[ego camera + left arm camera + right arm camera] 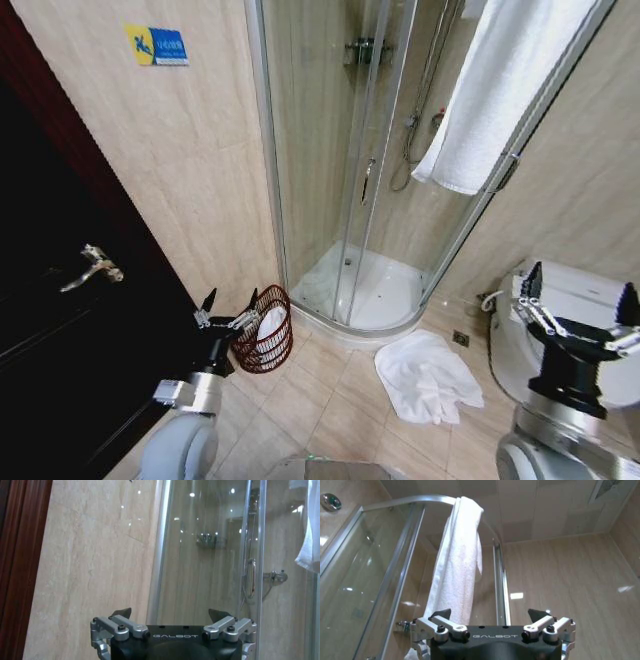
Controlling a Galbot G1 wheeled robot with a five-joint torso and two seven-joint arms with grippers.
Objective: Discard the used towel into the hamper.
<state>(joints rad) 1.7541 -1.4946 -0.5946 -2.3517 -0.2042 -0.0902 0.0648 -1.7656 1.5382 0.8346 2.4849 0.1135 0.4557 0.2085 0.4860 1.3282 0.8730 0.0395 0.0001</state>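
Two grippers are raised with fingers spread and nothing held: left gripper [228, 308] by the hamper [266, 330], right gripper [580, 305] opposite. Your crumpled towel [428, 376] lies on the floor tiles between, before the shower enclosure [350, 300]; reach down, gather a thick fold.

The small reddish-brown open-weave hamper [265, 330] stands on the floor against the wall, between the dark door [60, 330] on its left and the glass shower enclosure [370, 180] on its right. A crumpled white towel [428, 375] lies on the floor before the enclosure, and another white towel [500, 90] hangs over its top rail.
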